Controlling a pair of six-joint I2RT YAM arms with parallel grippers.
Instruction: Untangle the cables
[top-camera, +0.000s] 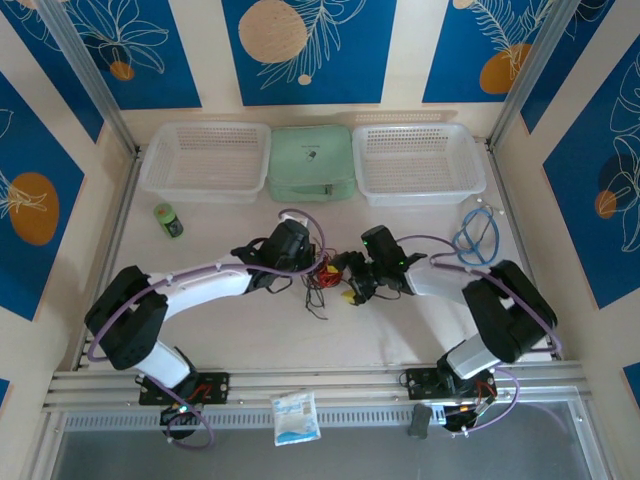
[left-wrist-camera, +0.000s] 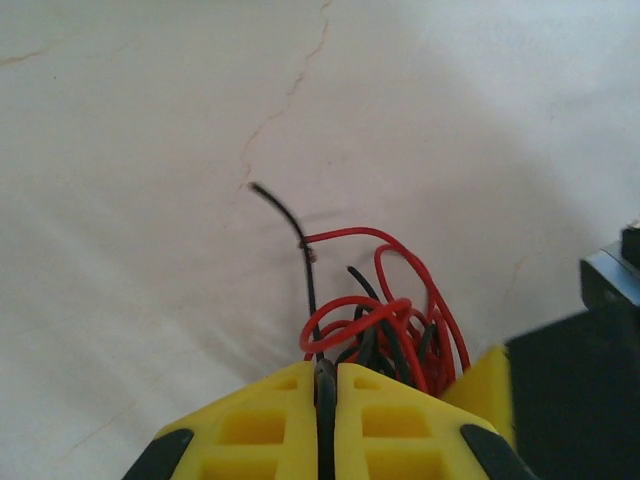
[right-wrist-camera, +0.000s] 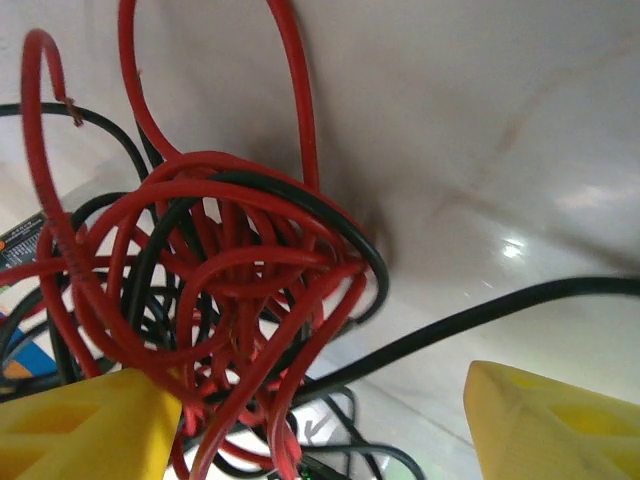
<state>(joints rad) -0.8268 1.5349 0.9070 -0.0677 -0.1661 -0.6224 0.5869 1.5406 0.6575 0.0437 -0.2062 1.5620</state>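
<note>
L gripper (left-wrist-camera: 327, 385): fingers closed, pinching one black strand of cables (left-wrist-camera: 385, 320). R gripper (right-wrist-camera: 315, 400): jaws wide apart, red/black knot btwn them, nothing clamped.
Cables lie mid-table (top-camera: 250, 330), btwn both arms.
Step (judged): L anchors strand; separation not yet begun.
Next: R to close on knot, then draw apart gently, w/o tightening loops.
Writing: dark label (right-wrist-camera: 20, 240) behind knot, print illegible.

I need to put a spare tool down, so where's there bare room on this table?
Widest bare patch: the table between the cables and the front rail. A narrower strip runs between the left basket and the left arm, beside the small green object. Crowded: around the cables themselves and by the light-blue coil.
</note>
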